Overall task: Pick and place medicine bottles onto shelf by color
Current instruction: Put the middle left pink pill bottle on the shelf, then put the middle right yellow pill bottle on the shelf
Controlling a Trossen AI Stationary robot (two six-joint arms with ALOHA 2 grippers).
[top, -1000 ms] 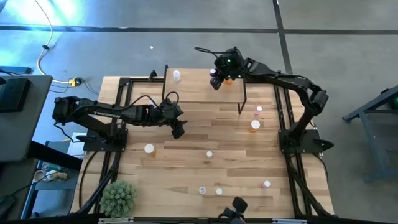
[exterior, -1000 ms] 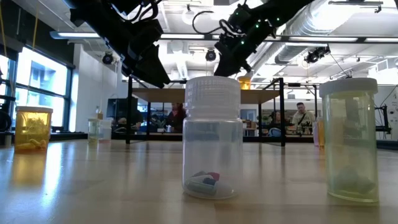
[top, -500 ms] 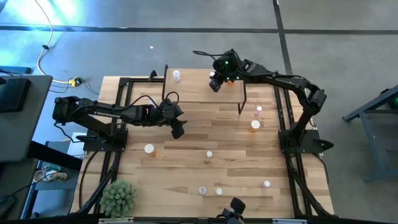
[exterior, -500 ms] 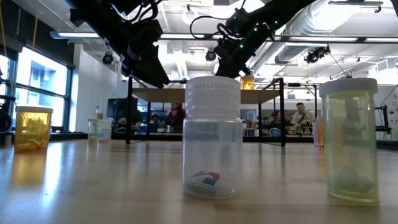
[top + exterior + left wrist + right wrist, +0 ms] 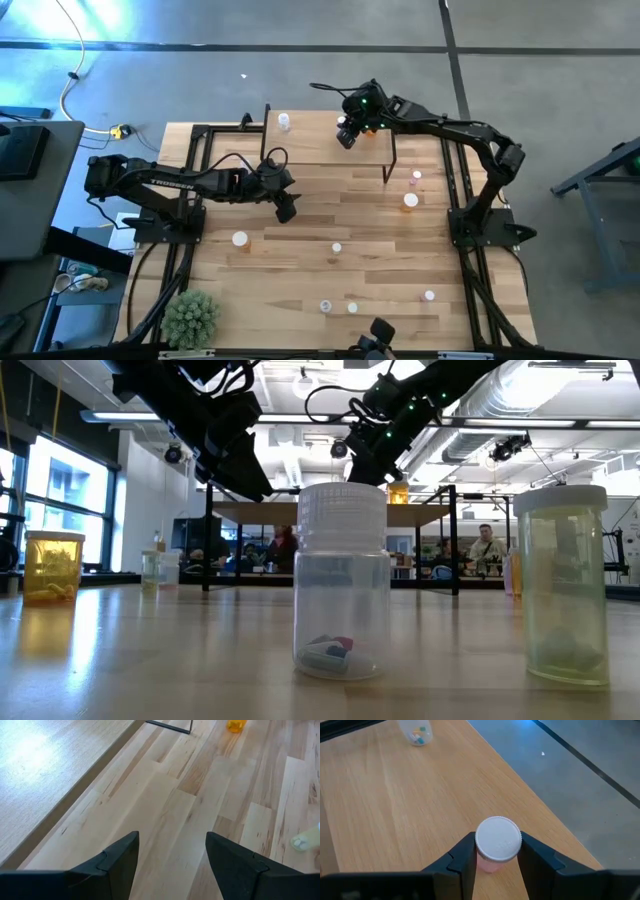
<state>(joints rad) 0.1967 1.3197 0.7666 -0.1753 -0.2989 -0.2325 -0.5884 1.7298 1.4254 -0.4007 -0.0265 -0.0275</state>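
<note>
The shelf (image 5: pixel 320 150) stands at the table's far middle. A clear bottle (image 5: pixel 284 121) stands on its left end and an orange bottle (image 5: pixel 397 492) toward its right end. My right gripper (image 5: pixel 345 131) hangs over the shelf top, shut on a pink, white-capped bottle (image 5: pixel 498 840). My left gripper (image 5: pixel 286 211) is open above bare table just near of the shelf, with nothing between its fingers (image 5: pixel 120 860). More bottles stand on their bases around the table, such as an orange one (image 5: pixel 410 200) and a pink one (image 5: pixel 416 177). My right gripper pinches the pink bottle between its two fingers, which lie on opposite sides at and just under the white cap (image 5: pixel 479 851). The fingers slant down onto it from the table's right. The bottle is upright over the shelf top; whether its base rests there, I cannot tell.
Close to the low camera stand a clear bottle (image 5: pixel 342 585) and a yellow one (image 5: pixel 565 585), with an orange one (image 5: pixel 52 565) far left. A small green plant (image 5: pixel 190 318) sits at the near left corner. Black frame rails run along both table sides.
</note>
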